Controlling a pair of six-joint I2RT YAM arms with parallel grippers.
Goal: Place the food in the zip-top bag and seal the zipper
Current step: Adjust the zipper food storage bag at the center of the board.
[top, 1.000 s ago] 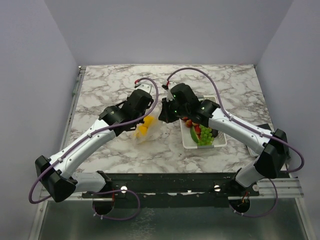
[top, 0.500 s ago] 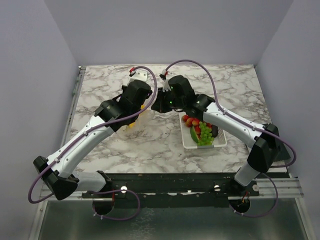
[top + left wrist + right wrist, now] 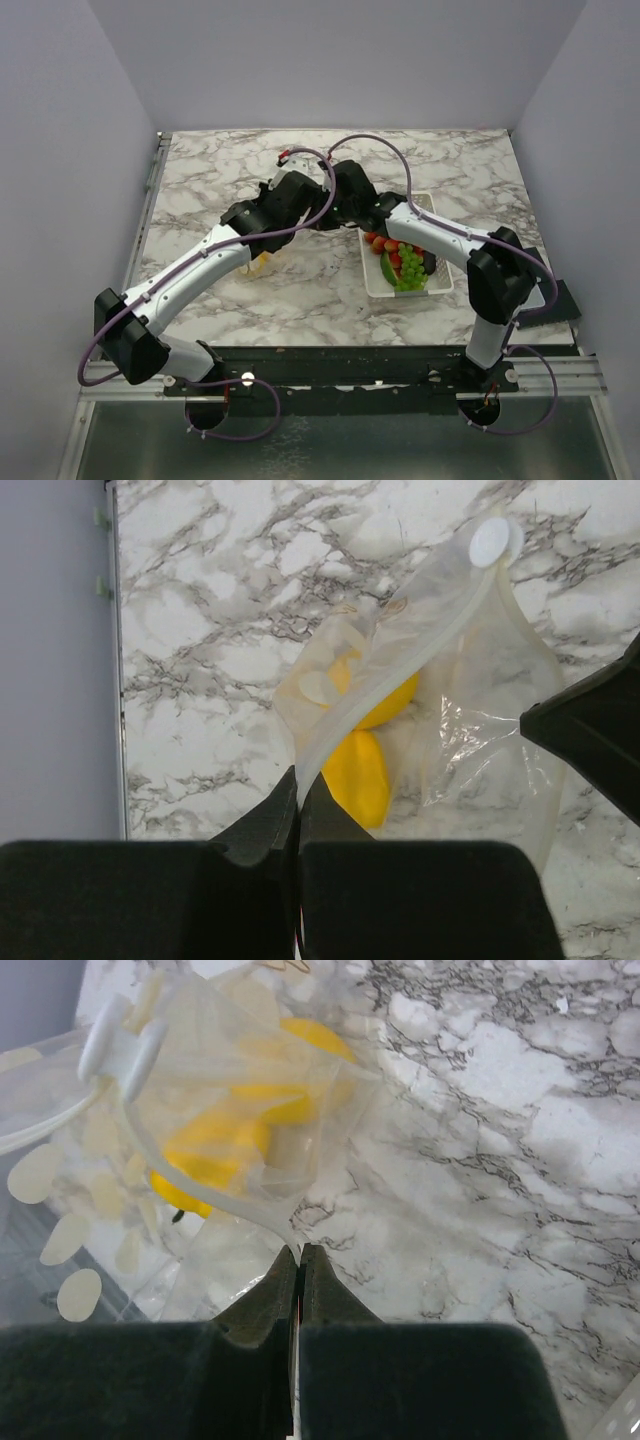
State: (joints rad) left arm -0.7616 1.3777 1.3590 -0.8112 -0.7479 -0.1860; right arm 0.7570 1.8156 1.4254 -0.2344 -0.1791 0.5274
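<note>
The clear zip-top bag [image 3: 470, 710] with white dots holds yellow food [image 3: 358, 772]. My left gripper [image 3: 298, 777] is shut on one end of the whitish zipper [image 3: 400, 670]. The white slider [image 3: 490, 542] sits at the strip's far end. My right gripper [image 3: 299, 1250] is shut on the zipper strip [image 3: 200, 1185] too, with the bag [image 3: 250, 1050] and yellow food [image 3: 205, 1150] just beyond it. In the top view both wrists meet over the table's middle, and only a yellow edge of the bag [image 3: 262, 263] shows under the left arm. Strawberries [image 3: 385, 243], grapes [image 3: 410, 272] and a green piece [image 3: 387, 268] lie in the basket.
The white slotted basket [image 3: 441, 282] stands right of the bag, under the right arm. The marble table [image 3: 210, 170] ends at a metal rail on the left [image 3: 150, 180]. Grey walls close in the far and side edges.
Both wrists have moved away from the bases and closer together. The bag, plainly visible a second ago, is now mostly hidden under the left arm.
</note>
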